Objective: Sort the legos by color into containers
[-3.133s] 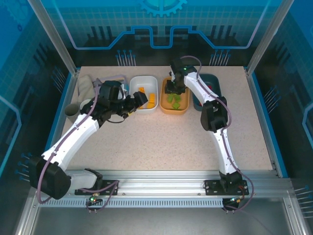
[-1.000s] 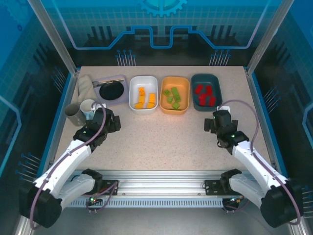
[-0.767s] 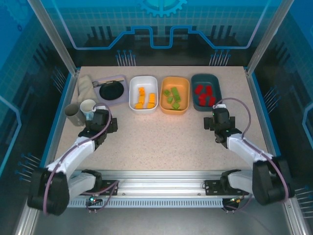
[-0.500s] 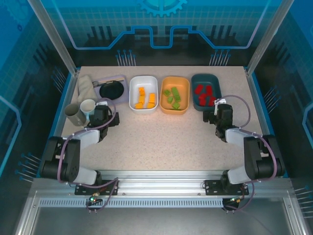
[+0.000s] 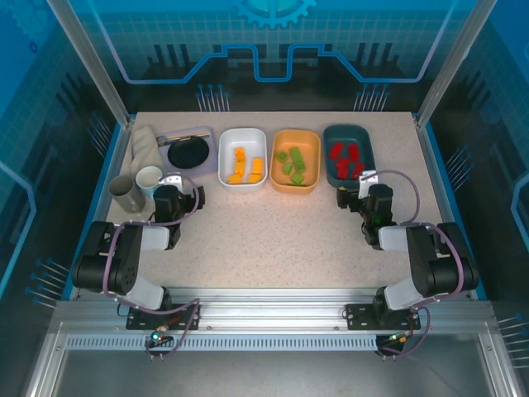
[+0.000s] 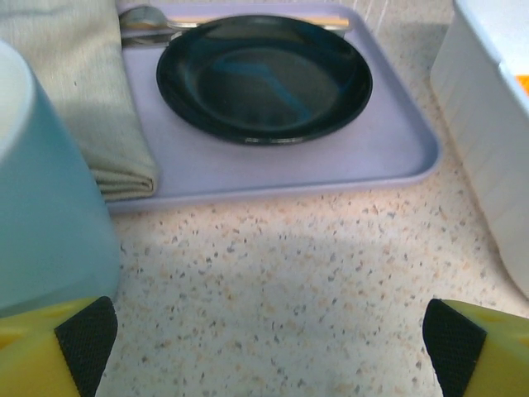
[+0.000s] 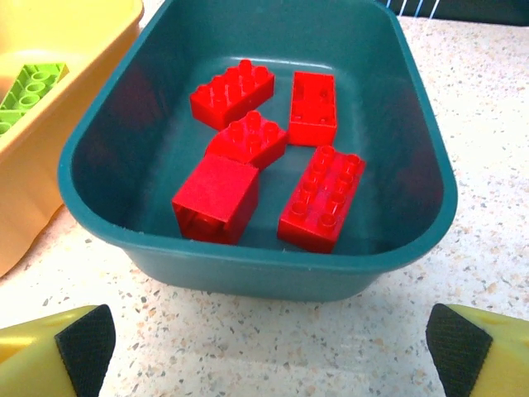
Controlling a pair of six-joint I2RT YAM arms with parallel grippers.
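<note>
White tub [image 5: 244, 137]: left end of a row of three tubs at the far side of the table [image 5: 281, 240]. It holds the yellow-orange legos [image 5: 246, 169], a few bricks lying loose on its floor.
Orange tub [image 5: 307, 141]: middle of the row, just beside the white one. It holds the light green legos [image 5: 292, 164], spread over the floor at odd angles.
Dark teal tub [image 7: 273, 277]: right end of the row, just beside the orange tub. It holds five red legos [image 7: 247, 139] grouped near the middle, some touching.
Look of the red legos: glossy, with round studs. Most lie studs up, and the one nearest the front wall is tipped with a smooth face upward.
Look of the green legos: one seen past the orange tub's rim in the right wrist view lies studs up, in two rows.
Left end effector [image 6: 264, 343]: fingers spread wide with nothing between them, low over bare table. Ahead lies a lavender tray [image 6: 388, 165] carrying a black dish [image 6: 264, 78], a folded cloth [image 6: 74, 91] and a spoon [image 6: 149, 16]. A pale blue cup [image 6: 50, 215] stands just to its left.
Right end effector [image 7: 264, 343]: fingers spread wide and holding nothing, low over the table just in front of the teal tub.
</note>
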